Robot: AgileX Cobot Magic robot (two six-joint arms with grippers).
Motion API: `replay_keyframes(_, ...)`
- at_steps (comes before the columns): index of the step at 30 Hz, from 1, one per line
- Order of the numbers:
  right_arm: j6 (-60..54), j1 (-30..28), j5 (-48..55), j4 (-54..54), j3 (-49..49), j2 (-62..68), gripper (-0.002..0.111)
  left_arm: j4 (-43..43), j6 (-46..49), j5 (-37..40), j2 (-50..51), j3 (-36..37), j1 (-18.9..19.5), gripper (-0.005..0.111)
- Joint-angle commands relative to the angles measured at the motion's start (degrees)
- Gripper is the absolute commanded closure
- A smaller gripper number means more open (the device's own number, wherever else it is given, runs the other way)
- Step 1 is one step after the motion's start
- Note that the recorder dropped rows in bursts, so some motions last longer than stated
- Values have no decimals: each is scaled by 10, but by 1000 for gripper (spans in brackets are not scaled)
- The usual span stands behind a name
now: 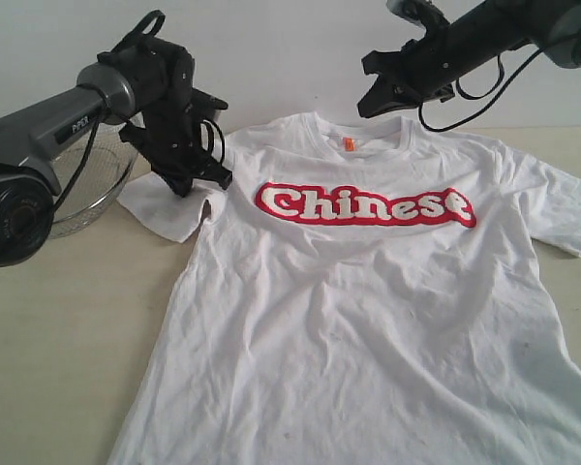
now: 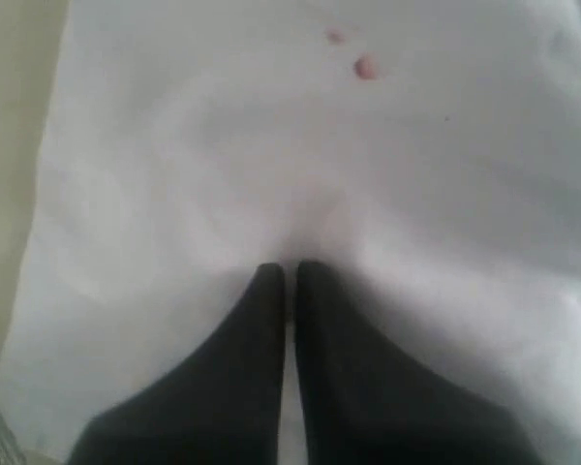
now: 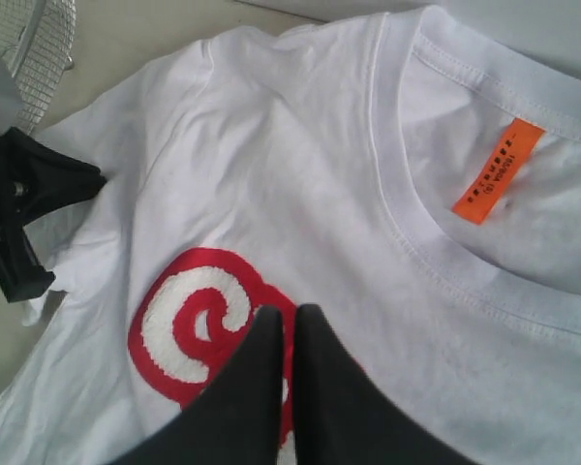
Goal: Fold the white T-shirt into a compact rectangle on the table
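The white T-shirt (image 1: 368,310) lies spread face up on the table (image 1: 48,320), its red-and-white lettering (image 1: 365,204) across the chest and an orange tag (image 1: 348,143) at the neck. My left gripper (image 1: 186,186) is shut, tips down on the shirt's left sleeve; in the left wrist view the gripper (image 2: 290,266) presses into slightly puckered white cloth (image 2: 223,145). No fold shows between its fingers. My right gripper (image 1: 365,108) hangs shut above the collar, holding nothing. In the right wrist view the gripper (image 3: 289,312) hovers over the first red letter (image 3: 194,329), with the tag (image 3: 499,170) beyond.
A wire-mesh bowl (image 1: 92,189) stands at the back left, just behind the left arm, and shows in the right wrist view as a mesh rim (image 3: 39,48). The shirt's right sleeve reaches the frame's right edge. Bare tabletop lies left of the shirt.
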Motion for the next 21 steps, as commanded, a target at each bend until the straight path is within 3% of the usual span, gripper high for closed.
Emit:
replay_keyframes(1,-4,0,2,5,-1,-4,108,31,-5,2,10,-1,-2,102)
replay_keyframes(4,-5,0,2,5,-1,-4,108,76,-19,2,10,-1,-1,102)
replay_keyframes(11,-5,0,2,5,-1,-4,108,93,-37,2,10,-1,2,102)
replay_keyframes(21,25,0,2,6,-1,-4,108,11,-68,-109,-36,-1,2,102)
